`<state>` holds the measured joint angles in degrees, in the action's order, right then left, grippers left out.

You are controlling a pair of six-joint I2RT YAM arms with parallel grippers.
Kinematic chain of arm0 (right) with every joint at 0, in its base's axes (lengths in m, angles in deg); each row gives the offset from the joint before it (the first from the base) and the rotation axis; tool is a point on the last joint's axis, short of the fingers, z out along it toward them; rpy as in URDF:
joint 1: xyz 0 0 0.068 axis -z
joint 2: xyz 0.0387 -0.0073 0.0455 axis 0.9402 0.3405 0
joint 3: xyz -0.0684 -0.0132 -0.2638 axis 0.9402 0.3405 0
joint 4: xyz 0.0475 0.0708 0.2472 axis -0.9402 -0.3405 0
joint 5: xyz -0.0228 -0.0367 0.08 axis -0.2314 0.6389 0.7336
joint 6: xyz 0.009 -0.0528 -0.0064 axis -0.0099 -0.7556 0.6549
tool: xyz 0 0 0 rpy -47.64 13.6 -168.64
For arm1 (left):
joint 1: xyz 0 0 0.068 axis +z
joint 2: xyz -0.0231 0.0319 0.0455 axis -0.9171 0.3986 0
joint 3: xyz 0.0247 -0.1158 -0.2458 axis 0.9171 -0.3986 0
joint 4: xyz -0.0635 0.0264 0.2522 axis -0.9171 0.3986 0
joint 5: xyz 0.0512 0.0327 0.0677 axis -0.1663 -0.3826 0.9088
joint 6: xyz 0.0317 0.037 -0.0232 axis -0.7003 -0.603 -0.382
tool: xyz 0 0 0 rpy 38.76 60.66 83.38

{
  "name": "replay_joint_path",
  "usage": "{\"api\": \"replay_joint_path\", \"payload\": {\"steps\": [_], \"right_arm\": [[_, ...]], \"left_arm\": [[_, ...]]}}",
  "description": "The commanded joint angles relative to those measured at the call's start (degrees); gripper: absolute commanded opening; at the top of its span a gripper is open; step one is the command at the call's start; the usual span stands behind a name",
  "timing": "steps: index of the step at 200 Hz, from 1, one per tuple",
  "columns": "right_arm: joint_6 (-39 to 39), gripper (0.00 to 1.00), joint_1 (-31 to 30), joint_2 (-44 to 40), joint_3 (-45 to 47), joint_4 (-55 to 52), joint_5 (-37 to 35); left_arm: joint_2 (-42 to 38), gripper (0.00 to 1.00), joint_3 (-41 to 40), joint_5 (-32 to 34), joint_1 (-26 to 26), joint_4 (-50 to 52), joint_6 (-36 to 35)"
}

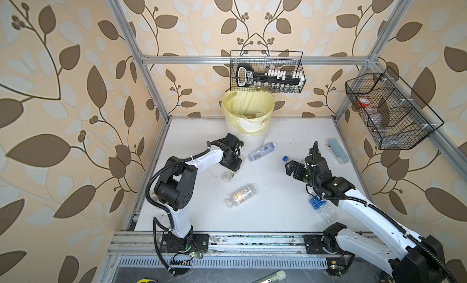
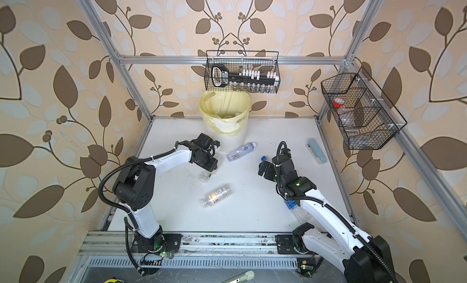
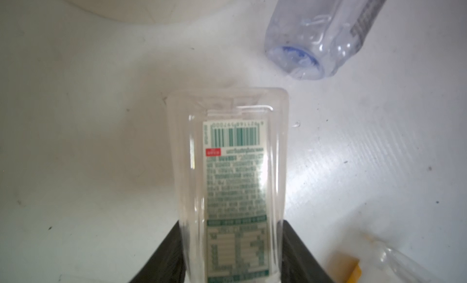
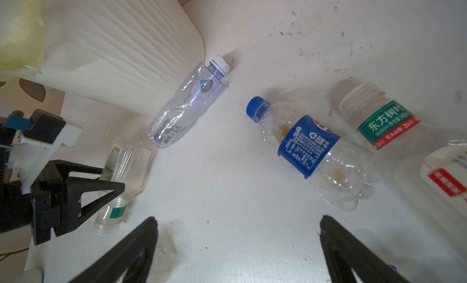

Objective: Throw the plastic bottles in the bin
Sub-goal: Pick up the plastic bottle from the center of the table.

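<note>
Left end effector (image 3: pixel 231 222) grips the clear bottle (image 3: pixel 227 112) by its flat sides (light, probably crushable); right end effector (image 4: pixel 238 218) gapes empty.

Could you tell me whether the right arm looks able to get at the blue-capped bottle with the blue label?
Probably yes: the right gripper is open and the blue-labelled bottle lies free just ahead of it, though the green-labelled bottle beside it may crowd one finger.

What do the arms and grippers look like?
The left arm and right arm: white shells, black joints, black ribbed hoses tied on with white ties. The left gripper and right gripper: black triangular fingers.
</note>
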<state>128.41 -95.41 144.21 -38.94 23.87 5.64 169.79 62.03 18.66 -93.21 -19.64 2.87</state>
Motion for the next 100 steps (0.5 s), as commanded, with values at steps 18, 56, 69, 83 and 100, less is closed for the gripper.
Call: {"api": "replay_joint_path", "payload": {"steps": [18,56,69,83,100], "right_arm": [[2.10,1.00,0.22,-1.21,1.47,0.24,0.42],[3.34,1.00,0.23,-1.71,2.40,0.60,1.04],[3.60,1.00,0.20,-1.88,2.62,0.51,1.12],[3.82,1.00,0.19,-2.10,2.80,0.43,1.04],[4.02,1.00,0.18,-2.37,2.84,0.43,0.86]], "left_arm": [[-9.49,0.51,-1.90,1.99,0.46,2.80,-1.76],[-14.33,0.52,-2.21,0.54,1.89,5.70,-2.18],[-15.76,0.51,-2.17,0.59,2.41,6.58,-2.50],[-17.16,0.51,-2.17,0.59,3.08,7.49,-2.93],[-18.36,0.52,-2.16,0.78,4.07,8.13,-3.33]]}}
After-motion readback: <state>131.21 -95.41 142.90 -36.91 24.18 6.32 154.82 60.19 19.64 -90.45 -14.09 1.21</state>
